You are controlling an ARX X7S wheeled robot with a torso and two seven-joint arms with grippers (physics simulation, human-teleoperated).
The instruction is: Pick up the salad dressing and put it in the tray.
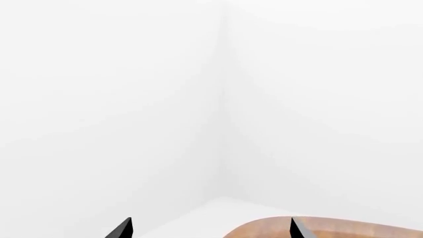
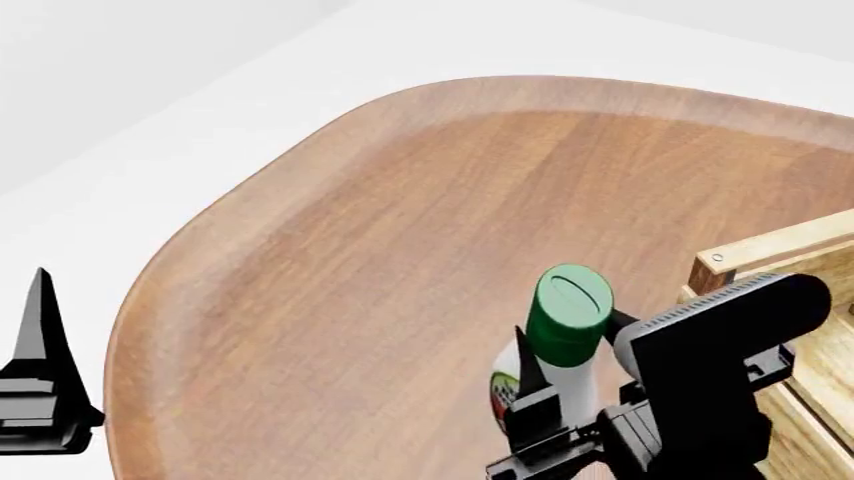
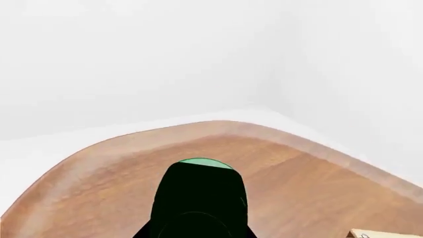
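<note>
Right end effector (image 2: 567, 400) sits low in the head view, its black fingers closed against the sides of the salad dressing (image 2: 563, 345), a white bottle with a green cap standing upright over the surface (image 2: 400, 230). From the right wrist view the bottle's cap (image 3: 198, 198) fills the near foreground as a dark green shape, right up against the camera. Just to the right of the bottle and arm stands the tray (image 2: 767, 255), with only a light-slat corner in view; the bottle is outside it. A red and green label shows on the bottle's lower side, but its writing is too small to read.

Left end effector (image 2: 40, 370) hovers off the surface's left edge, its two dark fingertips (image 1: 122, 229) spread apart with nothing between them.

Farther out, the rounded, wood-grained brown surface ends, with a plain white floor and white walls beyond.
</note>
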